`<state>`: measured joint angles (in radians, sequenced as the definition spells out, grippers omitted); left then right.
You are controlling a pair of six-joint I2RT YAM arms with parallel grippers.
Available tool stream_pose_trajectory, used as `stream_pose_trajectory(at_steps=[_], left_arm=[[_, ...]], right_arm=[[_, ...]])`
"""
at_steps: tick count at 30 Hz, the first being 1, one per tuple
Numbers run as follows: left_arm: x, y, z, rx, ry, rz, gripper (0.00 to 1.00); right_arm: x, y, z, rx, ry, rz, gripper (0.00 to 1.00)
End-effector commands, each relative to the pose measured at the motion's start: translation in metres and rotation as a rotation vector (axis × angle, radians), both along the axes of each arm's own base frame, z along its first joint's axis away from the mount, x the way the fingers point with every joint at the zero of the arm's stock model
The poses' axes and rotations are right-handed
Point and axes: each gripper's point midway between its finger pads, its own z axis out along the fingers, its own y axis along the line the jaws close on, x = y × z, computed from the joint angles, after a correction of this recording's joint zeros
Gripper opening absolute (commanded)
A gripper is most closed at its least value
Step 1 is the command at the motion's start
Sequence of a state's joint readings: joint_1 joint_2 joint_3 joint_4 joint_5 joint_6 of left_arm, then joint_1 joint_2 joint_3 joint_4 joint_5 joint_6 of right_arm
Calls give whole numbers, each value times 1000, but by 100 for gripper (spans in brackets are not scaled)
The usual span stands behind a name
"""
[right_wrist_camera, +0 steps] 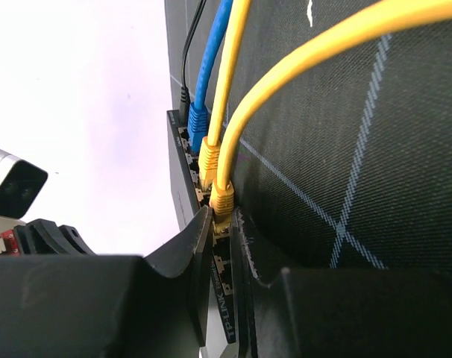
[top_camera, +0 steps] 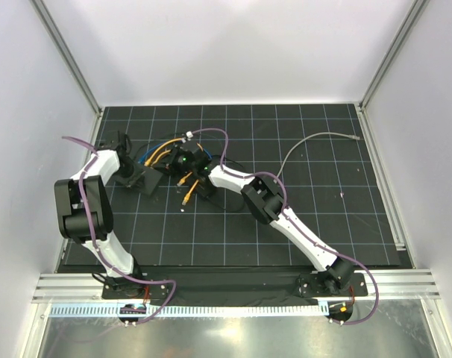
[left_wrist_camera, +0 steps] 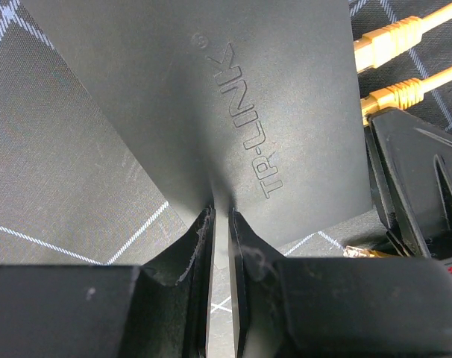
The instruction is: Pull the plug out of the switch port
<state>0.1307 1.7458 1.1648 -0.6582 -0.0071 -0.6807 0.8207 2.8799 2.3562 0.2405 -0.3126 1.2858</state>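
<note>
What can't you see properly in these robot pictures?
Top view: the switch is tiny and partly under the left arm.
Left wrist view: the switch's socket side faces away; only its top shows.
Right wrist view: the yellow plug's latch hides inside the right tool; the cables run off the top edge.

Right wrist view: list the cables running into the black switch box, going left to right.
thin black cord → blue network cable → straight yellow network cable → curved yellow network cable, which arcs away to the right edge
</note>
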Motion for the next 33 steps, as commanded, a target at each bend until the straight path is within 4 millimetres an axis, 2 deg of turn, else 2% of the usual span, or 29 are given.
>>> stream_pose_trajectory(at_steps=[1, 5, 8, 12, 13, 14, 15, 16, 17, 20, 25, 26, 28, 30, 31, 32, 33], left_arm=[[-28, 6, -27, 43, 148, 10, 17], [-29, 8, -25, 60, 150, 15, 17], [-29, 9, -26, 62, 150, 17, 17], [-28, 7, -26, 55, 151, 10, 17], [-28, 8, -26, 59, 152, 12, 17], [-28, 8, -26, 61, 152, 11, 17], [-27, 8, -26, 61, 150, 11, 17], [-28, 9, -26, 63, 152, 11, 17], [-28, 8, -26, 63, 154, 8, 17], [-28, 8, -27, 60, 157, 7, 17], [-28, 8, -24, 60, 147, 4, 17], [-26, 6, -23, 54, 141, -4, 17], [-22, 4, -19, 43, 118, -18, 17], [-17, 0, -13, 21, 90, -38, 17], [-14, -2, -11, 13, 71, -47, 17], [-11, -2, -3, 15, 42, -59, 18], [-10, -3, 0, 12, 25, -67, 18]], right_arm=[[18, -2, 17, 46, -42, -112, 1], [26, -6, 30, 52, -55, -139, 1], [34, -11, 27, 38, -24, -149, 1], [41, -23, 10, -31, 11, -164, 1], [40, -25, 5, -69, 1, -160, 1], [45, -25, 14, -108, -49, -178, 1], [40, -27, 5, -182, -62, -172, 1], [40, -28, 13, -220, -124, -169, 1], [40, -32, 5, -250, -121, -181, 1], [43, -34, 10, -291, -174, -187, 1], [53, -36, 18, -251, -195, -188, 1], [56, -31, 31, -186, -217, -188, 1], [53, -28, 43, -116, -206, -142, 1], [50, -26, 71, -46, -213, -115, 1], [45, -28, 70, -43, -201, -88, 1], [44, -29, 90, -3, -226, -82, 1], [40, -31, 121, 35, -259, -71, 1]])
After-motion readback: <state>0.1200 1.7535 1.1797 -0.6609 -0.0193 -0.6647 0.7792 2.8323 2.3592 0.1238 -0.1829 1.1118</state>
